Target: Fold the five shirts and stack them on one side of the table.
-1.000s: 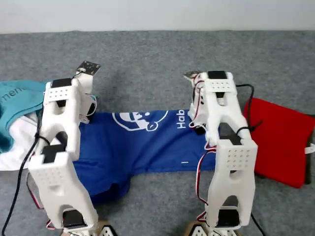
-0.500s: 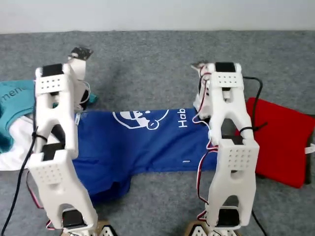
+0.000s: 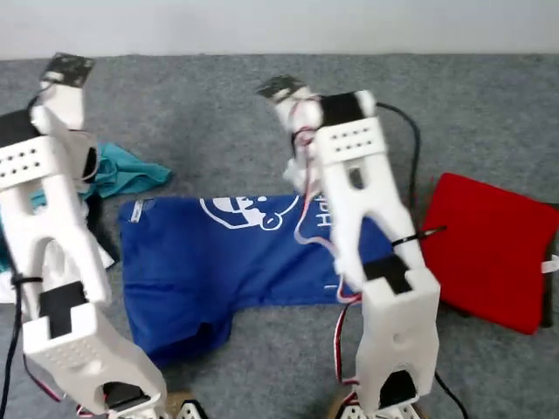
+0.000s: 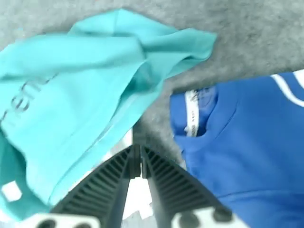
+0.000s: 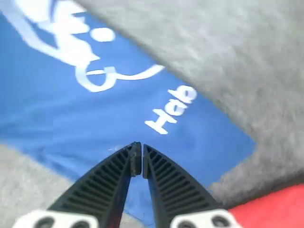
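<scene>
A blue shirt (image 3: 236, 257) with white print lies partly folded across the middle of the table. My left gripper (image 4: 136, 153) is shut and empty. It hangs above the gap between the blue shirt's collar (image 4: 197, 111) and a crumpled teal shirt (image 4: 71, 95). My right gripper (image 5: 137, 148) is also shut with nothing in it, raised over the blue shirt (image 5: 71, 109) near its white lettering. A folded red shirt (image 3: 498, 249) lies at the table's right side. In the high view the teal shirt (image 3: 127, 173) pokes out beside the left arm.
A white shirt (image 3: 7, 281) lies under the teal one at the far left edge. The grey carpet-like table top (image 3: 218, 105) stretches bare behind the shirts. A corner of the red shirt (image 5: 280, 209) appears in the right wrist view.
Both arms have risen and swung to the left. The left arm left the blue shirt's collar end, which now lies uncovered. The right arm moved from the shirt's right edge to above its print.
</scene>
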{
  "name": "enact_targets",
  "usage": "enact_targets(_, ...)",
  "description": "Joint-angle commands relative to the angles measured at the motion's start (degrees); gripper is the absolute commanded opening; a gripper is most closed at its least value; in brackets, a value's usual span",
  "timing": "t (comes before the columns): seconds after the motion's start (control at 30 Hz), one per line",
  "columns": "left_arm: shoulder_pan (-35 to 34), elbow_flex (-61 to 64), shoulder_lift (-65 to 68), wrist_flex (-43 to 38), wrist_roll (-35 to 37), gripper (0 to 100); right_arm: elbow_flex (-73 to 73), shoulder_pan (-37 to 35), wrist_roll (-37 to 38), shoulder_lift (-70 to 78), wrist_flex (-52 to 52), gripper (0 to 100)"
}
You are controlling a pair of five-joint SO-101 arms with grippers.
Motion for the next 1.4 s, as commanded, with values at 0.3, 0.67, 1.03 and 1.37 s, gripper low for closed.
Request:
enact_targets(0.3, -3.3, -2.6, -12.3, 3.9, -0.5, 1, 29.2, -23.0, -5.5, -18.0, -9.0, 1.0)
enact_targets(0.67, -4.0, 14.6, -26.4, 3.9, -0.7, 1, 42.1, -39.9, -6.7, -23.9, -22.5, 21.2)
enact_targets(1.03, -4.0, 22.6, -32.9, 3.9, -0.4, 1, 41.9, -48.4, -6.2, -17.1, -27.0, 22.9)
enact_targets(1.37, -4.0, 26.0, -35.9, 3.9, -0.4, 1, 41.9, -51.8, -6.2, -11.1, -29.3, 22.7)
